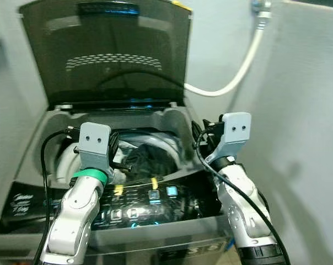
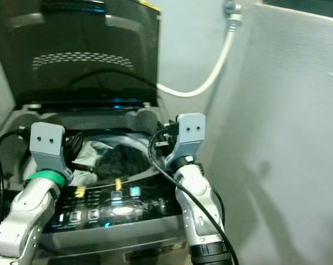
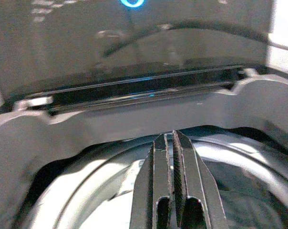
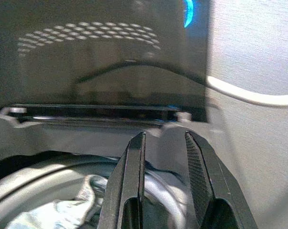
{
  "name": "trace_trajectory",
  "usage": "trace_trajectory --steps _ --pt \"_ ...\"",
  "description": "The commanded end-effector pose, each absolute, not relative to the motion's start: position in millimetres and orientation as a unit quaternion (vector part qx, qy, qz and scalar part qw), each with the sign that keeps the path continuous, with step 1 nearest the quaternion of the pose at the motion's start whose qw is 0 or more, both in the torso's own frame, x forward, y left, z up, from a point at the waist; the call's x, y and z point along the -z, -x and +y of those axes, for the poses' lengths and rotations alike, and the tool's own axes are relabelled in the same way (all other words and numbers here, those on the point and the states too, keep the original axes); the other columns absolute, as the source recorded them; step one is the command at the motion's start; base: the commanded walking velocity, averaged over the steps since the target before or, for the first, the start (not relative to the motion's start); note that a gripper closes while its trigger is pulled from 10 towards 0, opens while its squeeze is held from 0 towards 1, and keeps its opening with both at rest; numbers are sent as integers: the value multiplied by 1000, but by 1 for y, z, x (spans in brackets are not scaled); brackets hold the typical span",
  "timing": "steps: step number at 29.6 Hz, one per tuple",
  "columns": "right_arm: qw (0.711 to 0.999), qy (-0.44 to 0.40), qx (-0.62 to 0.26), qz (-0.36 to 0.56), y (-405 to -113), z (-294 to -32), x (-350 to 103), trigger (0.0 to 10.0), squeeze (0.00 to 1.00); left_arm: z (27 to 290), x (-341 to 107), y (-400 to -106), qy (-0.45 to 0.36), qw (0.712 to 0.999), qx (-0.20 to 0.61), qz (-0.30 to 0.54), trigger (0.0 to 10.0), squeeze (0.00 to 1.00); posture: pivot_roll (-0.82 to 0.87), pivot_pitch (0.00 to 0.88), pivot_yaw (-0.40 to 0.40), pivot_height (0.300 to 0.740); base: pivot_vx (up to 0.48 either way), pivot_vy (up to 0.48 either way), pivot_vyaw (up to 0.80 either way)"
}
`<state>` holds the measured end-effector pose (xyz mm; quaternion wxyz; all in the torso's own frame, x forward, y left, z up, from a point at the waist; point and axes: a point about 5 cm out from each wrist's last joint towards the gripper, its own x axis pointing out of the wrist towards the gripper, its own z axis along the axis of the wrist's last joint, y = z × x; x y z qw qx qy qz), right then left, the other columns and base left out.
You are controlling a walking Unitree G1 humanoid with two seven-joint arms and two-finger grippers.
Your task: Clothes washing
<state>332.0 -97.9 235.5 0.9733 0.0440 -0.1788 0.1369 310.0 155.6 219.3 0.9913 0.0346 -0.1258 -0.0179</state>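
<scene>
Nearest: control panel (image 1: 150, 201) along the washer's front edge, buttons lit blue, running between the two silver forearms. Left tool (image 3: 173, 143): held over the drum opening on its left side, fingers pressed together on nothing, apparently parked after or before a reach. Right tool (image 4: 164, 143): held at the opening's right rim, fingers parted and empty, seemingly ready to reach in. Next: drum (image 1: 64, 157), pale rim showing; clothes (image 1: 147, 160), a dark heap with some light cloth beside it, lay inside, below both tools and untouched. Room: the opening was wide but bounded by the grey top frame (image 3: 110, 126), close on both sides. Farthest: lid (image 1: 111, 52), smoked, standing upright at the back, leaving the way downward free; white hose (image 1: 232, 77) looped along the wall behind the right arm.
</scene>
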Motion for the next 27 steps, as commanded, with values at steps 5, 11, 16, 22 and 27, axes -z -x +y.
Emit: trace_trajectory --steps 5,11,16,22,27 --pt "972 -34 -135 -191 -332 -100 -235 10000 0 161 -213 -312 -31 993 8 -112 10000 0 -16 0 27 740 0 0 800" --pt "972 -24 -145 -183 -332 -97 -230 10000 0 154 -210 -304 -35 992 43 -111 10000 0 -9 0 28 740 0 0 800" --pt "970 -20 -146 -194 -335 -100 -236 10000 0 142 -221 -304 -23 987 90 -135 10000 0 2 0 14 740 0 0 800" --pt "971 -23 -139 -194 -338 -105 -236 10000 0 140 -228 -303 -14 983 107 -147 10000 0 3 0 15 740 0 0 800" --pt "971 -20 -132 -196 -340 -110 -239 10000 0 137 -225 -303 -26 983 120 -138 10000 0 9 0 10 740 0 0 800"
